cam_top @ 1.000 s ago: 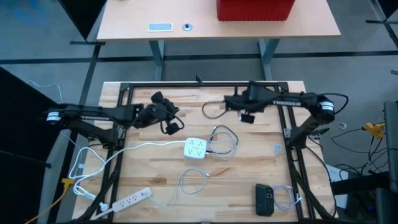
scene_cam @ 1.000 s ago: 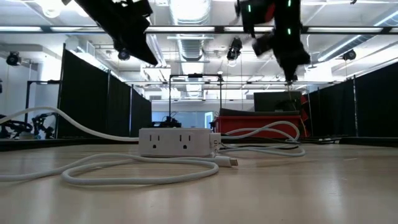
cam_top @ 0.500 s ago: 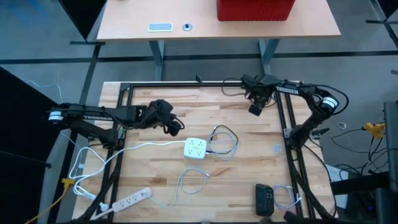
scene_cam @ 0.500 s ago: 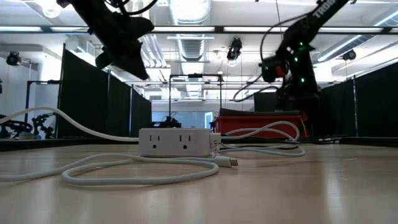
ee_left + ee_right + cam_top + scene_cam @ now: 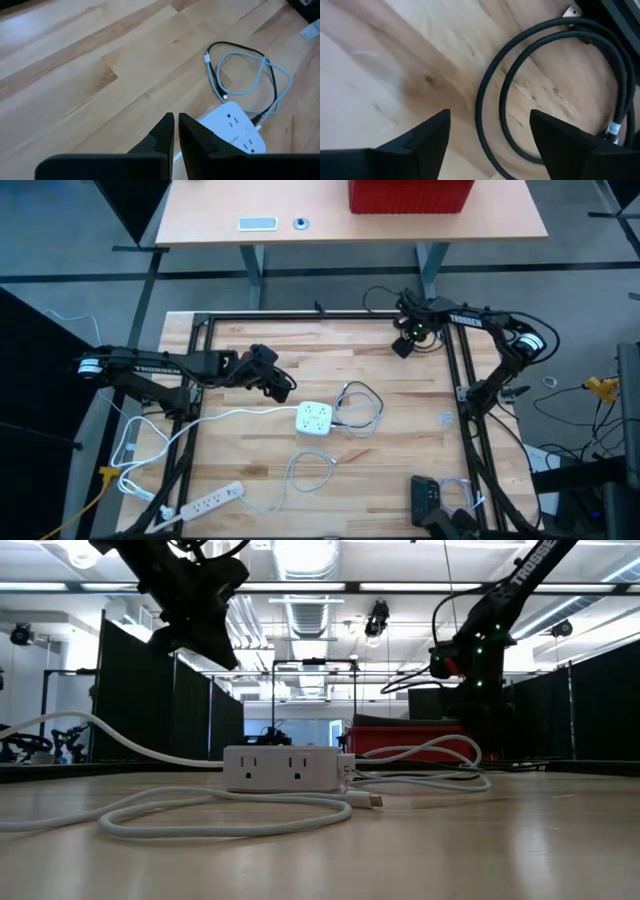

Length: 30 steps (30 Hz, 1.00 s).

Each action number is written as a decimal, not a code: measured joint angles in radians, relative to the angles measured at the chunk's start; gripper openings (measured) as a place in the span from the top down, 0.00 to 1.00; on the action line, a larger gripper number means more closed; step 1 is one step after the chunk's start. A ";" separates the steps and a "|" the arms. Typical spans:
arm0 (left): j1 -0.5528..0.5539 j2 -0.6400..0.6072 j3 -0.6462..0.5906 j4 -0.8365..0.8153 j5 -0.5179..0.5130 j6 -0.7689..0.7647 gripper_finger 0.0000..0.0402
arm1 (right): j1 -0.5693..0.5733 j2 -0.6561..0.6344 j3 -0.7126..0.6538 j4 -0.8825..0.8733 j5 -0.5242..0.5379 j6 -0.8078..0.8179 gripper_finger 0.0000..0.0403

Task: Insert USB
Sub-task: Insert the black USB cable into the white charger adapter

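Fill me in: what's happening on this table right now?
Neither arm is holding anything. The left gripper hangs with its fingers shut above the wood, just short of the white power cube at the table's middle. A thin USB cable lies looped beside the cube, with a loose plug lying on the wood. The right gripper is open, up near the far right corner, over a black cable loop. No insertion is under way.
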<state>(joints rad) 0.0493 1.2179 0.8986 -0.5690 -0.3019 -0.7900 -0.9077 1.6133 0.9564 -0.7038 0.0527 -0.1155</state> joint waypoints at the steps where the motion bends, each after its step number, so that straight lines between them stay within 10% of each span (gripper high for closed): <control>1: -0.001 0.000 0.000 0.000 0.000 -0.011 0.97 | 0.001 0.004 -0.006 0.010 0.000 0.000 0.36; 11: -0.026 0.000 0.000 0.000 0.000 -0.061 0.97 | 0.000 0.087 -0.059 0.038 -0.072 0.047 0.52; 19: -0.069 0.007 0.000 0.000 0.000 -0.061 0.97 | 0.091 0.068 -0.081 0.044 -0.070 0.180 0.95; 30: -0.085 0.065 -0.010 0.030 -0.004 0.360 0.97 | 0.493 -0.123 -0.089 0.030 -0.048 0.540 0.98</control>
<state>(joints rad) -0.0360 1.2832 0.8890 -0.5391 -0.3055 -0.4300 -0.4151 1.4907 0.8669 -0.6742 0.0042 0.4243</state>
